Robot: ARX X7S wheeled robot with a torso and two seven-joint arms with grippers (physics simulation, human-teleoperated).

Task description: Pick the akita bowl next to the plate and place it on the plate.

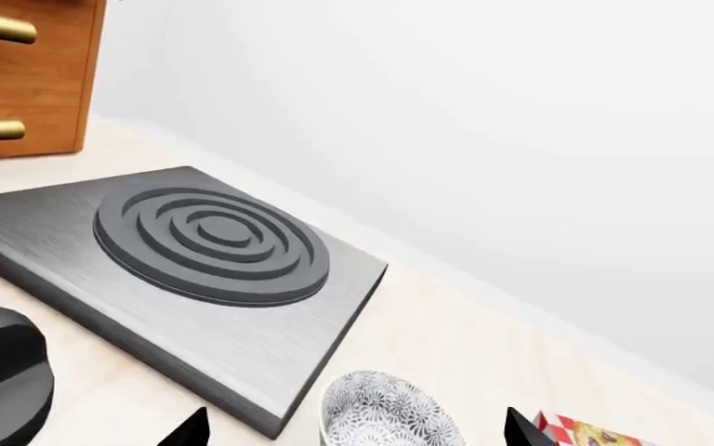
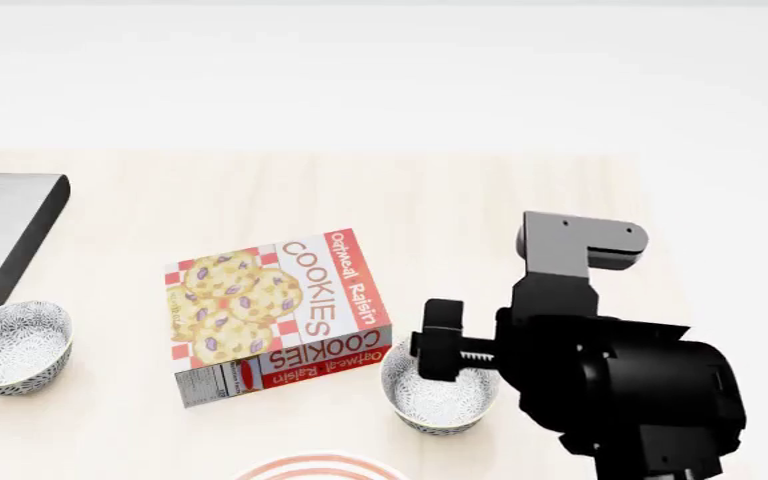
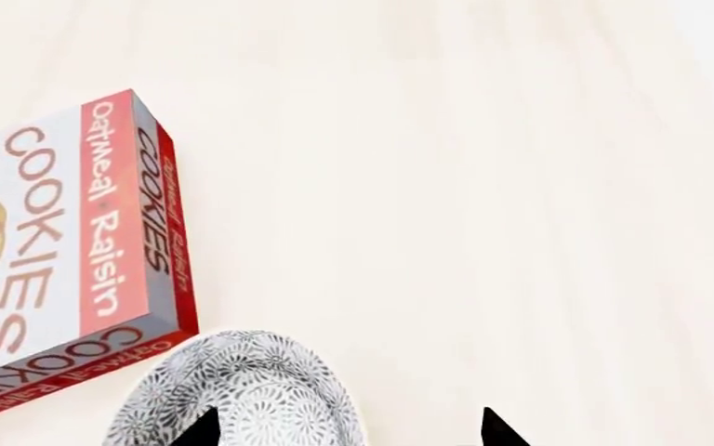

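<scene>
Two speckled bowls on table; akita bowl [image 2: 438,398] sat just beside plate [image 2: 315,467] and cookie box [image 2: 281,312]. Right gripper [image 3: 346,429] jaws spread, straddling bowl's wall. We judged: lower squarely, clench on wall, lift straight. Left gripper [image 1: 357,429] released.

plate [image 2: 315,468]: only a sliver of red-ringed rim shows, rest cut by head view's lower edge. akita bowl [image 2: 435,392]: right side hidden behind right arm. right gripper [image 3: 347,429]: only two dark fingertips enter frame, bowl rim cropped there too. second bowl [image 1: 389,413] cut off in left wrist view. stove plate [image 2: 4,240] cropped at head view's left edge.
</scene>
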